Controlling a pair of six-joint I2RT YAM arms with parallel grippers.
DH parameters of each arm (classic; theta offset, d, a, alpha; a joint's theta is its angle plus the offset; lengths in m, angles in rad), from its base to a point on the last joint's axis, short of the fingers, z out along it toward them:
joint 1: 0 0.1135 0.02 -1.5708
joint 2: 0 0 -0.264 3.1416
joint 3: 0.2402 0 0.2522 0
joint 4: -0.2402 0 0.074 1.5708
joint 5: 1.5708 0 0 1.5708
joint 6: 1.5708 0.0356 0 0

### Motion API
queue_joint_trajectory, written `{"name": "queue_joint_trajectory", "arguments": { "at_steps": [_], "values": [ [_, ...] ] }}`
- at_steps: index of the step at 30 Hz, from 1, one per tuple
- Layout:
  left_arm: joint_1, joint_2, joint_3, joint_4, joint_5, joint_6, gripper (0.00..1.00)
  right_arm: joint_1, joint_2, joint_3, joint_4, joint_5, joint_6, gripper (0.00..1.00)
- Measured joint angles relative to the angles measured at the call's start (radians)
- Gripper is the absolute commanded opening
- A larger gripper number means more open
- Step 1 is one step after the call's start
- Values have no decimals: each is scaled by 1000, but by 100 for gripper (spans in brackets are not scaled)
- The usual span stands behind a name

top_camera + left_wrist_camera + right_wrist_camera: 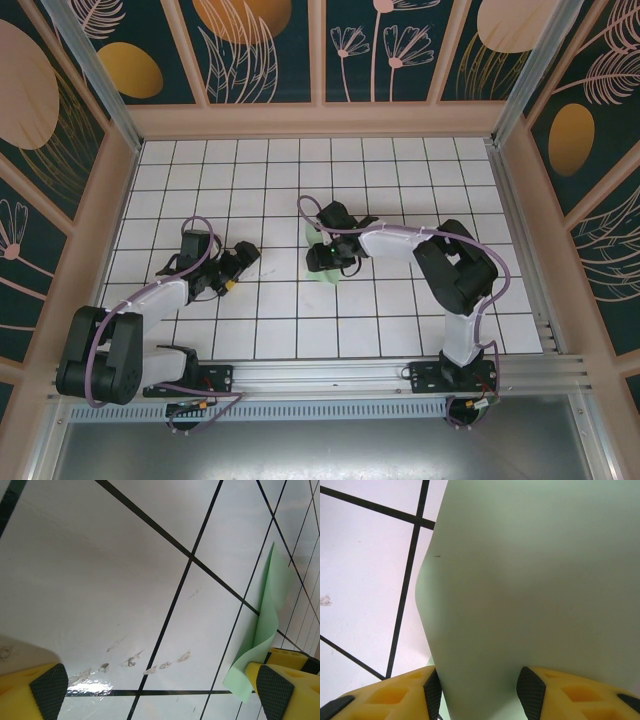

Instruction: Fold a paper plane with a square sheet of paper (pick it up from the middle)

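The square sheet of paper (535,580) is gripped between the fingers of the right gripper (480,690), curled upward near the middle of the gridded table (400,300). The left gripper (160,695) is held with fingers spread wide and nothing between them, over the table's left half

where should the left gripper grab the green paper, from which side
Probably the raised free edge of the paper, approached from the side of the left gripper. The right gripper holds another part, so that edge curls up off the table.
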Motion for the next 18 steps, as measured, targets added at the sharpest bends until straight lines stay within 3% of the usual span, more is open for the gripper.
{"name": "queue_joint_trajectory", "arguments": {
  "at_steps": [18],
  "values": [
    [0,0,-1,3,17,0,98,-31,-4,-18,23,-84,-75,57]
  ]
}}
